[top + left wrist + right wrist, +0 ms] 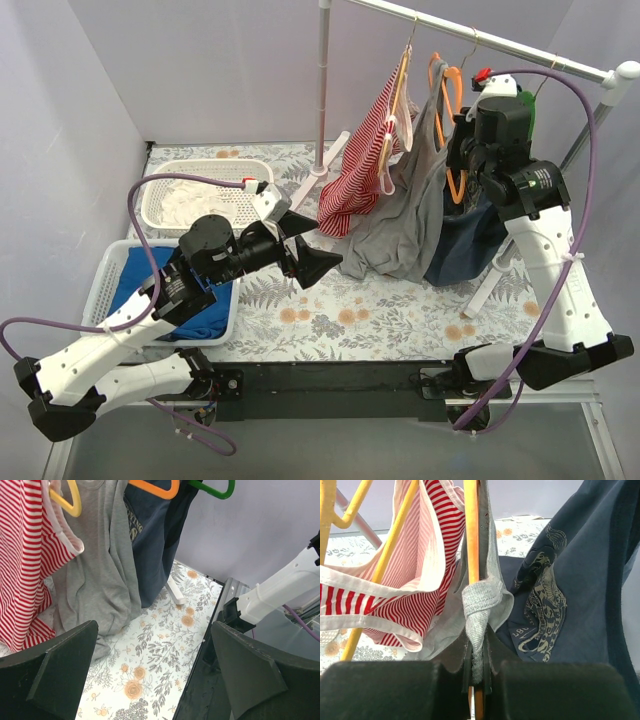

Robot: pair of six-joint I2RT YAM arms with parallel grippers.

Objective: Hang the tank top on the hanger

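The right tool (477, 667) is pinched tight on a fold of the plain grey fabric tank top (481, 605), against the thin orange plastic hanger (471, 530). A red-and-white striped top (415, 605) crowds its left and a navy printed shirt (570, 595) its right. The left tool (310, 262) gapes wide and empty over the floral-patterned bench (330, 315).

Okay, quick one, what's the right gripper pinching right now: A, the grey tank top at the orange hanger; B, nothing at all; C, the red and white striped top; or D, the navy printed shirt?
A: the right wrist view shows the right gripper closed on a bunched fold of the grey tank top against the orange hanger, while the striped top and navy shirt hang free on either side.
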